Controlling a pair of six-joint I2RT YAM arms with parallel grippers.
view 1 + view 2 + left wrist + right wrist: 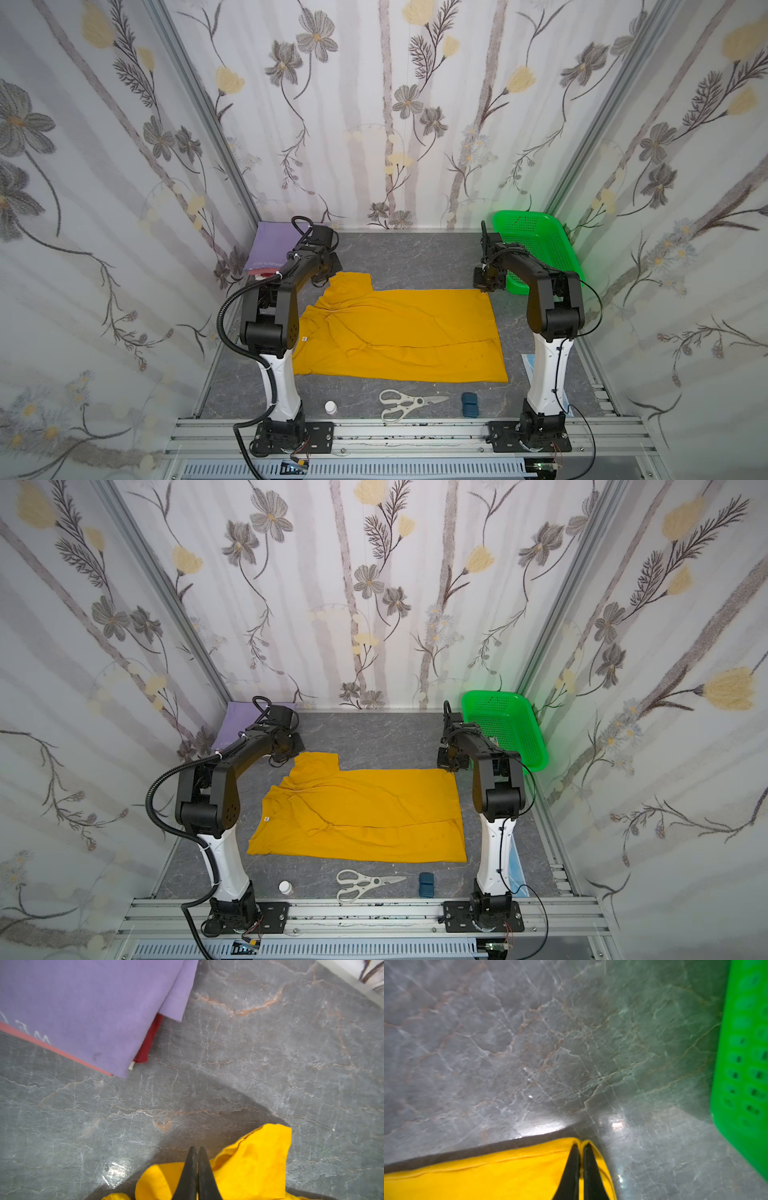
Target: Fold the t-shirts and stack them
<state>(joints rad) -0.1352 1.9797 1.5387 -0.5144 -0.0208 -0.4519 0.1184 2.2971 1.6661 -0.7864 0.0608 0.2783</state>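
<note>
Scissors [405,404] lie nearest me. I see left fingers [189,1174] and right fingers [572,1172] clamped on the mustard-yellow t-shirt [399,332].

Bright even light; soft wrist-view blur

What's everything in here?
mustard-yellow cloth t-shirt: one, yellow, spread mid-table
folded lavender cloth t-shirt: one, purple, far left corner
red folded cloth: one, red, under lavender one
green plastic mesh basket: one, green, far right
white-handled metal scissors: one, white, front
small white bottle: one, white, left of scissors
small dark-blue case: one, blue, right of scissors
light-blue face mask: one, blue, beside right arm
left pincer: one, black, shut on yellow sleeve
right pincer: one, black, shut on yellow corner
</note>
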